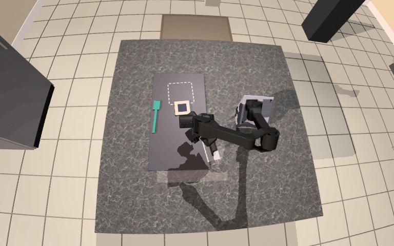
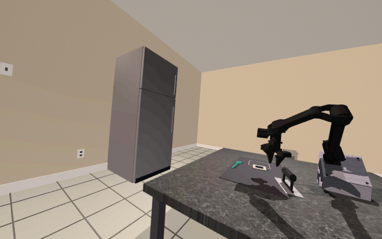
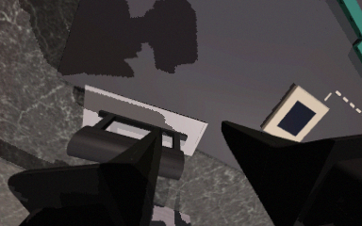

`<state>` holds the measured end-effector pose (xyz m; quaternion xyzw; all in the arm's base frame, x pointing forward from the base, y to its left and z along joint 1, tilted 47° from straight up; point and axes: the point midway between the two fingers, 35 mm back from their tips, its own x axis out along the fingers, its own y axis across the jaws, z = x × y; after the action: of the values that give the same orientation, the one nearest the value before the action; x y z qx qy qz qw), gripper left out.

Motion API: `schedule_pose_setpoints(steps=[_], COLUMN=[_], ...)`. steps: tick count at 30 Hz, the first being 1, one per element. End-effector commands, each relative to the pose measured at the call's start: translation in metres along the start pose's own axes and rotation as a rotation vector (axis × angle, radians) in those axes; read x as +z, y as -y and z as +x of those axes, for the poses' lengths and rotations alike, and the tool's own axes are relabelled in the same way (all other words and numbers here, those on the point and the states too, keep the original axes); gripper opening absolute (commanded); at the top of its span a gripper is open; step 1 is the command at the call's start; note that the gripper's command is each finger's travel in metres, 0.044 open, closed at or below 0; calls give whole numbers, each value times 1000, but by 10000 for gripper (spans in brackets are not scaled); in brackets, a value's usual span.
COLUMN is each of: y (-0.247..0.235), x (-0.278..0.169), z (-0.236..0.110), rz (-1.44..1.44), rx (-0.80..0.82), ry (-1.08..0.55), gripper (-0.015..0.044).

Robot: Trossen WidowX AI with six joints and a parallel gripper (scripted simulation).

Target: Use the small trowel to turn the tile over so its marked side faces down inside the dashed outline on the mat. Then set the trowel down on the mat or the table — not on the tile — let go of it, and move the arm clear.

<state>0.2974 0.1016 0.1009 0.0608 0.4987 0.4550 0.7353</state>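
Note:
A cream tile [image 1: 182, 107] [image 2: 259, 167] [image 3: 296, 116] lies dark marked side up on the grey mat [image 1: 162, 150] [image 2: 242, 174] [image 3: 245, 56], overlapping the middle of the near edge of the dashed outline [image 1: 180, 82] [image 3: 348, 102]. A trowel with a black roll handle and white blade [image 1: 215, 152] [image 2: 288, 174] [image 3: 104, 146] lies at the mat's right edge. A slim teal spatula-like tool [image 1: 155, 117] [image 2: 237, 164] [image 3: 353, 14] lies at the mat's left edge. My gripper [image 1: 194, 138] [image 2: 274, 163] [image 3: 191, 128] is open and empty. It hangs above the mat between the tile and the black-handled trowel.
The arm's grey base block [image 1: 266, 105] [image 2: 343, 176] stands on the dark stone table [image 1: 247, 188] to the right of the mat. A fridge [image 2: 143, 112] [image 1: 17, 98] stands off the table's left side. A black block [image 1: 331, 17] stands on the floor at the far right.

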Motion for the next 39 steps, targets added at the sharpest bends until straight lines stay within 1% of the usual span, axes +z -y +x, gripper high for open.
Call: schedule_pose_setpoints(steps=[1,39], y=[-7,-52], x=[-5,-26], z=[0,-11], rz=[164,1491], rx=[2,-5], ry=[-10,-14], gripper=[270,270])
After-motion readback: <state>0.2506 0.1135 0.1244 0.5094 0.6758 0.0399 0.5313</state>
